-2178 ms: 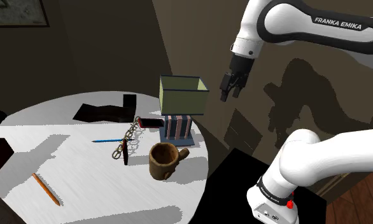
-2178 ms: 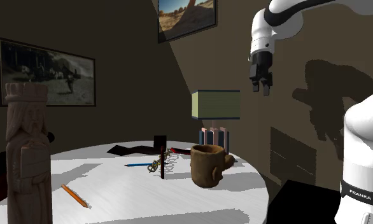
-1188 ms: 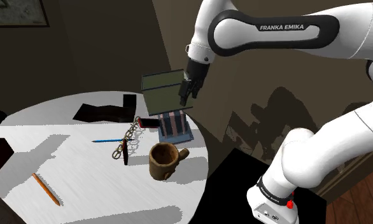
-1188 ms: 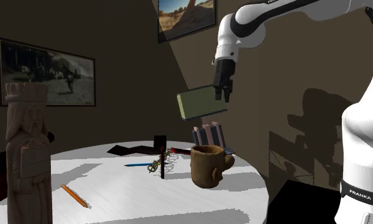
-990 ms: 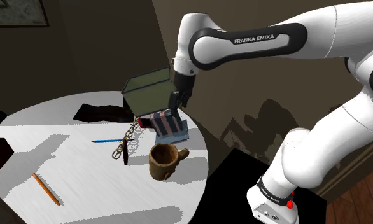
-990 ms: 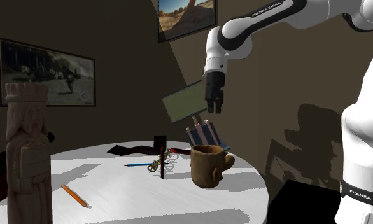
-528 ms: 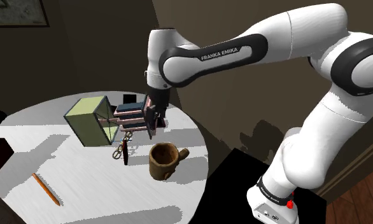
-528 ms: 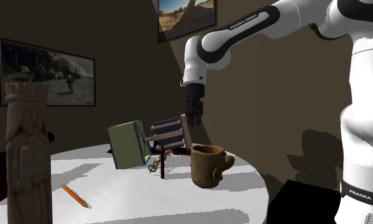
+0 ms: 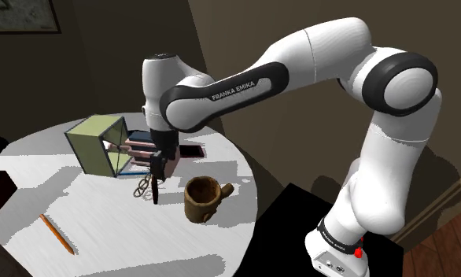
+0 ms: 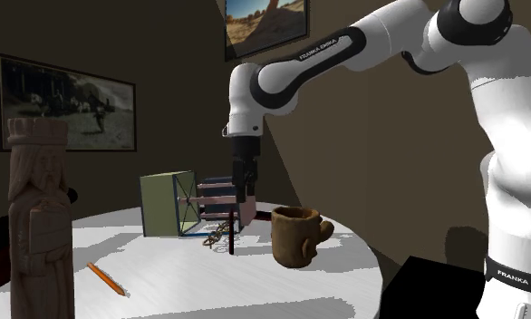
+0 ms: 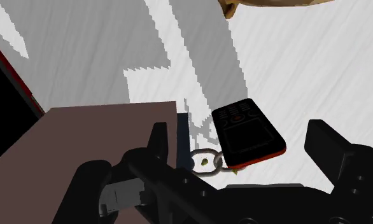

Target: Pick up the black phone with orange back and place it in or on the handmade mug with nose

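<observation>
The phone (image 11: 247,132), black with an orange-red edge, stands on its end on the white table. In the wrist view it sits between the fingers of my open gripper (image 11: 242,153), untouched. In the shoulder view the phone (image 9: 192,149) is just below my gripper (image 9: 156,173), which hangs low over the table. The brown mug (image 9: 204,198) stands upright nearer the front, and it sits right of my gripper (image 10: 243,210) in the second exterior view as mug (image 10: 295,236). A key ring (image 11: 207,162) lies beside the phone.
A lamp lies toppled, its green shade (image 9: 95,145) on its side and its brown base (image 11: 109,133) close by one finger. A keychain (image 9: 146,187) and an orange pencil (image 9: 57,234) lie on the round table (image 9: 119,244). A tall carved figure (image 10: 39,227) stands near the second exterior camera.
My arm swung toward the shoulder view's left and came down over the table. It knocked the lamp over and pushed it left. The gripper stayed open.
</observation>
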### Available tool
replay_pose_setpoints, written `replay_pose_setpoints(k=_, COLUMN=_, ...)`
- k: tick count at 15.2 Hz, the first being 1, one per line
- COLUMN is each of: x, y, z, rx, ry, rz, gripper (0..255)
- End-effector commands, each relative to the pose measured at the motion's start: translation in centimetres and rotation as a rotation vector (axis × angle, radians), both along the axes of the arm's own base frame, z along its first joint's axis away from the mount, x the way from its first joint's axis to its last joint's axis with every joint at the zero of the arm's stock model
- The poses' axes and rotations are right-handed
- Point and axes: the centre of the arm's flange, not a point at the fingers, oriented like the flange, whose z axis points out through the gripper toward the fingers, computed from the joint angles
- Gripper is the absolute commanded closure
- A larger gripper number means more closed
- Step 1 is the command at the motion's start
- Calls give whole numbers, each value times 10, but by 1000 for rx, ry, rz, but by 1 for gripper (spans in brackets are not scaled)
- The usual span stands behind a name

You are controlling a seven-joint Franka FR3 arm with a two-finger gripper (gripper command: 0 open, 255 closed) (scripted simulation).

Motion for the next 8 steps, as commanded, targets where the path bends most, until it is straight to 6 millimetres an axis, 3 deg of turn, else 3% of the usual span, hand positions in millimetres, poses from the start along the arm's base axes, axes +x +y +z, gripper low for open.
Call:
replay_pose_setpoints(k=1, x=11, y=24, z=-12, rx=-5, ry=-4, rz=45, gripper=0)
replay_pose_setpoints(k=3, x=15, y=39, z=-19, rx=-8, ry=-7, rz=73, gripper=0)
replay_pose_setpoints(k=8, x=14, y=39, z=-46, rx=-8, ry=-7, rz=73, gripper=0)
